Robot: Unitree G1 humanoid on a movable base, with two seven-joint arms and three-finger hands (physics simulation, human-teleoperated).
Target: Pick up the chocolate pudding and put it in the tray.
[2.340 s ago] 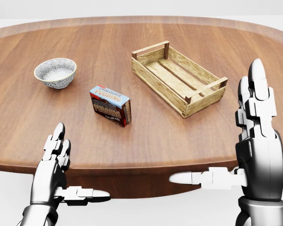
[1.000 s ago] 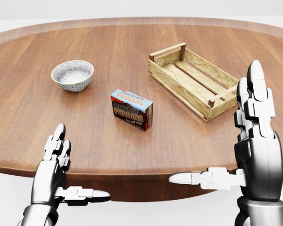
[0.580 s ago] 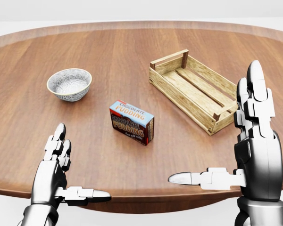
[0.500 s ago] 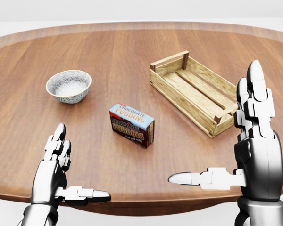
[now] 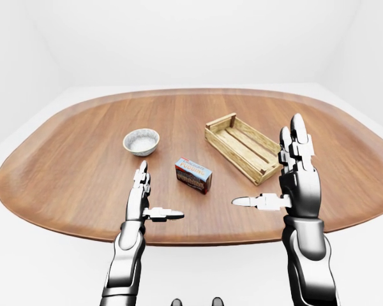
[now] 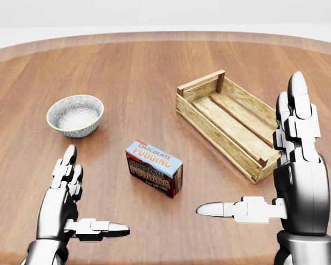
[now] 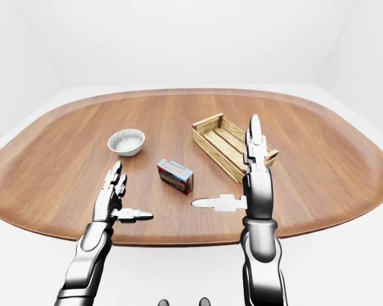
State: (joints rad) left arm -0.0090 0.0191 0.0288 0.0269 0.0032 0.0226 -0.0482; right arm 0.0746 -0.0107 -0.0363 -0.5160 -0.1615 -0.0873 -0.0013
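**Both hands spread and empty, pudding box between them on the table**

In the head view the chocolate pudding box lies on the wooden table just below the centre of the frame, resting on a long side with its light blue lettered face turned upward and its dark face toward the bottom of the frame. It is turned at a slight angle, its right end lower in the picture than its left. Nothing touches it.

The tray, a slatted wooden crate, sits right of centre, running diagonally from upper left to lower right. It holds nothing. It is near the box but apart from it, with bare table between them.

A patterned grey-white bowl stands at centre left, above and to the left of the box and well apart from the tray.

The left hand occupies the lower left of the head view, fingers pointing up the frame and thumb stretched out to the right, spread wide and holding nothing. The right hand fills the lower right, fingers straight and upright, thumb extended leftward, likewise wide and empty; its fingertips overlap the tray's lower right corner in the picture. The box lies between the two hands, touched by neither.
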